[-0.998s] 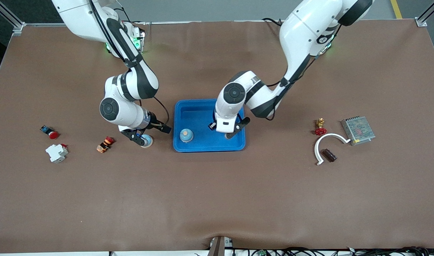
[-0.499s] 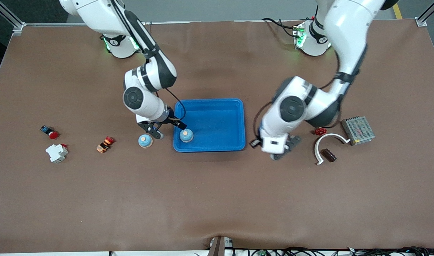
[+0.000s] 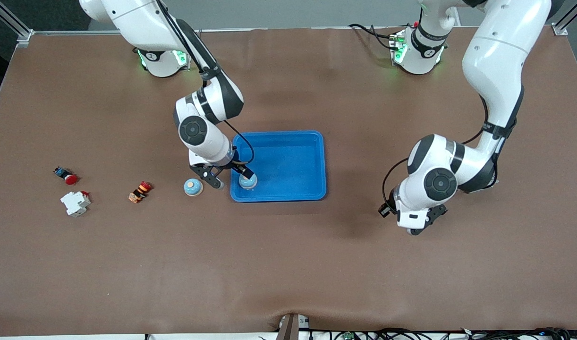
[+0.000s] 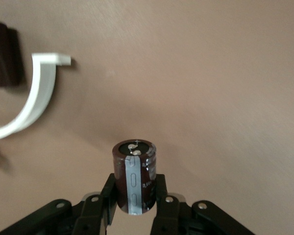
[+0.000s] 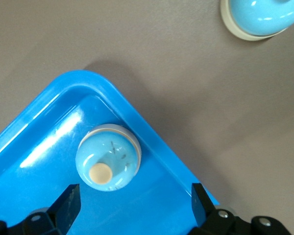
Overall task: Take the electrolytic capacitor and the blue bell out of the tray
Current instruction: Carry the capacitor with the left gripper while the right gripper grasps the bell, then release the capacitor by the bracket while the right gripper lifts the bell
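Front view, bench contents. Blue tray (image 3: pixel 288 141) is lying mid-bench. One bell (image 3: pixel 247 181) is sitting in the tray's corner nearest the camera toward the right arm's end; a second bell (image 3: pixel 192 187) is sitting on the bench just beside that tray corner. Right gripper (image 3: pixel 229 178) is hanging over the tray's bell, fingers spread wide, holding nothing. Left gripper (image 4: pixel 136 205) is clamping an upright dark capacitor (image 4: pixel 134 177) over bare bench near a white curved piece (image 4: pixel 35 100).

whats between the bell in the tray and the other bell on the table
In the front view, the blue tray's rim and the open right gripper stand between the bell in the tray and the bell on the table.
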`<state>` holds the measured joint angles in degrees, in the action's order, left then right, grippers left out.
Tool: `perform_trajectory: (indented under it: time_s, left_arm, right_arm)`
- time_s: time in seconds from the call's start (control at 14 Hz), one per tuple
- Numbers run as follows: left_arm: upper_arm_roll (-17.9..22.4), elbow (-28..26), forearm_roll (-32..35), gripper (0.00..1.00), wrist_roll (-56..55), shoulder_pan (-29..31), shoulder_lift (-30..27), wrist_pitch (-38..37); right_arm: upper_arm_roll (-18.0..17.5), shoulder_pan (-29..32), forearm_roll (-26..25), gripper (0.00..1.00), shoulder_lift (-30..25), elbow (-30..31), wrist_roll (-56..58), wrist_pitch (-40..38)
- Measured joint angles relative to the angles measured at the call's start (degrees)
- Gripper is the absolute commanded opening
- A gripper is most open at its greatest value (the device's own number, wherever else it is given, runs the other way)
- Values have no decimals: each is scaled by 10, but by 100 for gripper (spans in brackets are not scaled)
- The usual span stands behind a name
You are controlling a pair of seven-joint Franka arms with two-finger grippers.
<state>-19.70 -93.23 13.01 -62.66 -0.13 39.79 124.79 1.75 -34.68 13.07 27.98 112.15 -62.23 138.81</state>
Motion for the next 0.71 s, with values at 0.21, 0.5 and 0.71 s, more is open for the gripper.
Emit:
perform_trajectory:
  time_s: [0.21, 0.5, 0.71]
  left_arm:
    - [7, 1, 8, 0, 0, 28, 15, 11]
    - [7, 1, 8, 62, -4, 52, 28, 32]
    - [6, 2, 8, 100, -17, 54, 35, 38]
  right_arm:
    - [0, -5, -8, 100, 22, -16, -15, 8]
    - [1, -23, -14, 100, 41, -17, -46, 45]
    - [8, -47, -42, 100, 54, -17, -68, 55]
